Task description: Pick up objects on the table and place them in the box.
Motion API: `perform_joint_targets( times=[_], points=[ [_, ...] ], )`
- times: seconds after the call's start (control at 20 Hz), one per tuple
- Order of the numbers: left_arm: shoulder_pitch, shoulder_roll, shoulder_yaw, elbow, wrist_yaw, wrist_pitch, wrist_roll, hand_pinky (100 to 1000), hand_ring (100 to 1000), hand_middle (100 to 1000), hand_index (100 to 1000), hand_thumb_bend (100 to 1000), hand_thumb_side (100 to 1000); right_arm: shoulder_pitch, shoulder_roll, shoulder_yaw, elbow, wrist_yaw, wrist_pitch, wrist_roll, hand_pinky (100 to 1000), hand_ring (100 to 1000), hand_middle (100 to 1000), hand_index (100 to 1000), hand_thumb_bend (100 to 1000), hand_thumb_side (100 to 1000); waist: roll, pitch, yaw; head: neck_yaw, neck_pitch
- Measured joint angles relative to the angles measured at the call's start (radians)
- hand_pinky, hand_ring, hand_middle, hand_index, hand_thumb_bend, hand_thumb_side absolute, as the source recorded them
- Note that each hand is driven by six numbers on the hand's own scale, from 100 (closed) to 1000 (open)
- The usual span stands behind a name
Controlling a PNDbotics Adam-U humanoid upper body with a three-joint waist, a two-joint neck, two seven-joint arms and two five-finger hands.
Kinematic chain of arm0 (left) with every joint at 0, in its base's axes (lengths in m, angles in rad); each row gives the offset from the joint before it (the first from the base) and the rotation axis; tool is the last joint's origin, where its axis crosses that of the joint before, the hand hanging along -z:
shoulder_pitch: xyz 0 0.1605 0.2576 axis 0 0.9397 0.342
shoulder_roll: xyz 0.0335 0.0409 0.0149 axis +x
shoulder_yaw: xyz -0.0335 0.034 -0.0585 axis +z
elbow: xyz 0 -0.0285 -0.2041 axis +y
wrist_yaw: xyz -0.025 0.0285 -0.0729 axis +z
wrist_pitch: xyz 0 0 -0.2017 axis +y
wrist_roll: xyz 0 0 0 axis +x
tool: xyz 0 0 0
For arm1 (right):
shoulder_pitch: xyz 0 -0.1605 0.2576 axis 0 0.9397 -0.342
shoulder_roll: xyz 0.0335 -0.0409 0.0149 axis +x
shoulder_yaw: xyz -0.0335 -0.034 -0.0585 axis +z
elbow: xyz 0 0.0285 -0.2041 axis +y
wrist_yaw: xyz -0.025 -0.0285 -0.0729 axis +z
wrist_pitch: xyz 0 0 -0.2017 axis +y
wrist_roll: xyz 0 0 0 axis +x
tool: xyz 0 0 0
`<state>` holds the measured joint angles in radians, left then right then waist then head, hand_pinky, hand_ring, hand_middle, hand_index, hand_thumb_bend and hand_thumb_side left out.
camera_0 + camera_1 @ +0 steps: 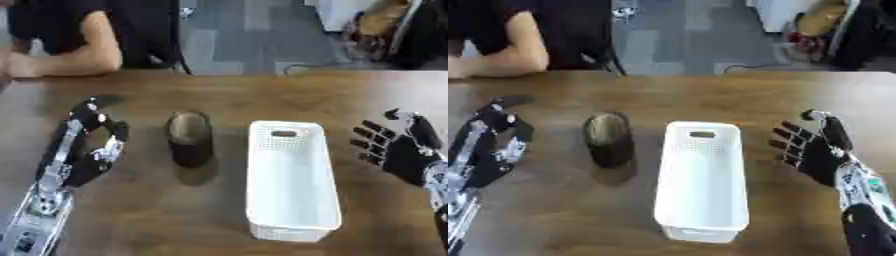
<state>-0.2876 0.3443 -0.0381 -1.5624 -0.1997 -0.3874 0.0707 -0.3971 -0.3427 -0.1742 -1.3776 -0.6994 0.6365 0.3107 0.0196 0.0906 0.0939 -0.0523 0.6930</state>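
A dark brown oval object [190,138] lies on the wooden table, just left of a long white perforated basket [290,180] that looks empty. My left hand [90,145] hovers to the left of the dark object, a short gap away, with its fingers relaxed and slightly bent, holding nothing. On the other side of the basket my right hand [814,150] is raised with straight, spread fingers pointing up and left, open and apart from the basket.
A person's bare arm [61,60] rests on the table's far left edge. The wooden table [227,95] stretches across the view; beyond its far edge are grey floor and bags at the top right.
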Motion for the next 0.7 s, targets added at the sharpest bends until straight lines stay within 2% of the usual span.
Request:
perform_joint_targets(
  times=[0.2, 0.7],
  points=[
    [0.004, 0.0, 0.0, 0.0, 0.0, 0.0, 0.0, 515, 393, 753, 826, 161, 643, 0.0, 0.0, 0.0, 0.0, 0.0, 0.0, 0.0, 439, 709, 975, 1000, 100, 1000, 0.0, 0.0, 0.0, 0.0, 0.014],
    [0.004, 0.0, 0.009, 0.0, -0.001, 0.001, 0.008, 515, 392, 746, 824, 163, 637, 0.0, 0.0, 0.0, 0.0, 0.0, 0.001, 0.001, 440, 709, 975, 1000, 100, 1000, 0.002, 0.003, 0.001, 0.005, 0.023]
  ],
)
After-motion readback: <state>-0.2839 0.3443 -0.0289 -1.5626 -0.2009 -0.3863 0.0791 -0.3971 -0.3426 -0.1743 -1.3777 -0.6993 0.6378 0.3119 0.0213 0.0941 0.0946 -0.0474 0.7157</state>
